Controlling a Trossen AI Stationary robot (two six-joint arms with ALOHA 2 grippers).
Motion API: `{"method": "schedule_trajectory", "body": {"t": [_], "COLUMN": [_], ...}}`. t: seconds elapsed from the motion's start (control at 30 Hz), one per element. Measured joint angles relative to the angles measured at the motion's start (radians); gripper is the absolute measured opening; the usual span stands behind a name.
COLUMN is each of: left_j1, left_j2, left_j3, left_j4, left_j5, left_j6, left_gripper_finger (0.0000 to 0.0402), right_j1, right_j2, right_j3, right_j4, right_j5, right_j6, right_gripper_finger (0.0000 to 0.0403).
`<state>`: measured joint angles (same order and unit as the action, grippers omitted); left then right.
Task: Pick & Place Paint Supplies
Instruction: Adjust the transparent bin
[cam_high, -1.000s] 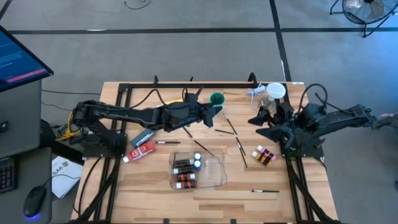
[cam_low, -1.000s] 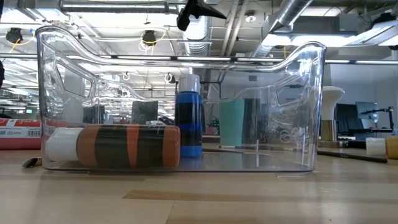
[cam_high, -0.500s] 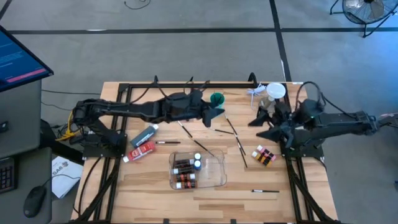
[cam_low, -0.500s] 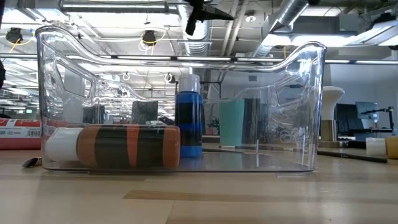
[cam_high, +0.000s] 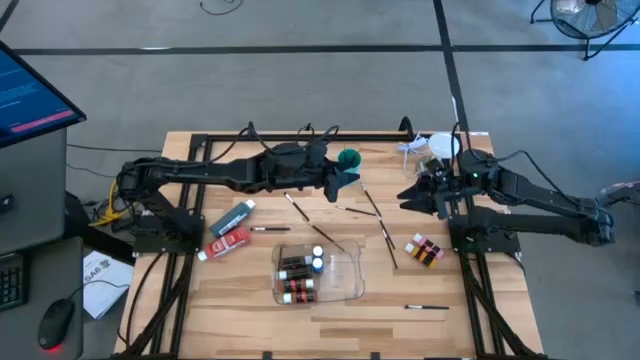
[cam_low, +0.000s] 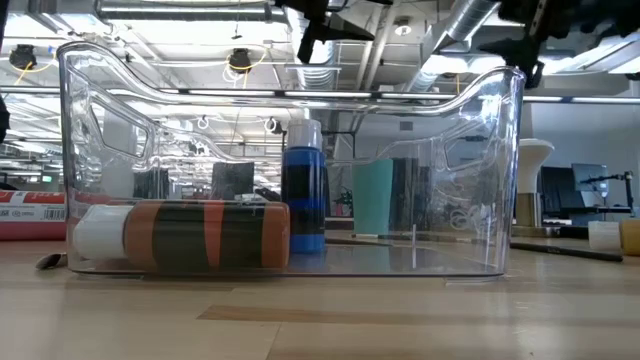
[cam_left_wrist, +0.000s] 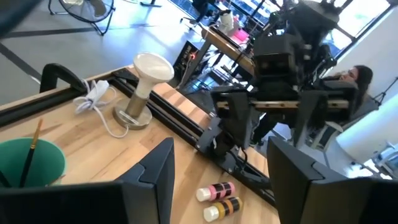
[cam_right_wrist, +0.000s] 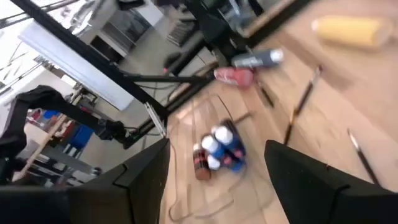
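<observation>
Grippers (cam_high: 350, 181) (cam_high: 412, 195) hover open above table (cam_high: 250, 300).

Overhead illumination is even and diffuse; the desk (cam_high: 250, 290) reads bright, with only short, soft shadows beneath the arms. In the low view, ceiling lamps (cam_low: 240, 62) sit in frame and produce glare streaks and reflections along the clear tray (cam_low: 480, 150) walls, which bend the background seen through them. The near desk surface there is soft. The right wrist view is heavily motion-blurred and tilted; bottles (cam_right_wrist: 217, 149) smear. The left wrist view is sharper, with bright window light washing out its far corner.
</observation>
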<state>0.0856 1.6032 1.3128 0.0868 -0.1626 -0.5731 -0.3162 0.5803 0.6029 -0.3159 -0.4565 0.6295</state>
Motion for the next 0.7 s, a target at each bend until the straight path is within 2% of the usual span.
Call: {"method": "schedule_trajectory", "body": {"t": [0.2,0.33,0.5,0.7], "left_j1": [0.0,0.0,0.0,0.0], "left_j2": [0.0,0.0,0.0,0.0], "left_j3": [0.0,0.0,0.0,0.0], "left_j4": [-0.003,-0.003,-0.004,-0.005], "left_j5": [0.016,0.018,0.031,0.036], "left_j6": [0.001,0.001,0.0,-0.008], "left_gripper_finger": [0.0159,0.0159,0.0159,0.0159], "right_j1": [-0.065,-0.073,-0.073,-0.072], "right_j2": [0.002,0.003,0.003,0.008], "right_j3": [0.0,0.0,0.0,0.0], "right_j4": [0.018,0.094,0.365,0.694], "right_j5": [-0.144,-0.174,-0.175,-0.175], "right_j6": [0.102,0.186,0.292,0.314], "right_gripper_finger": [0.0255,0.0255,0.0255,0.0255]}}
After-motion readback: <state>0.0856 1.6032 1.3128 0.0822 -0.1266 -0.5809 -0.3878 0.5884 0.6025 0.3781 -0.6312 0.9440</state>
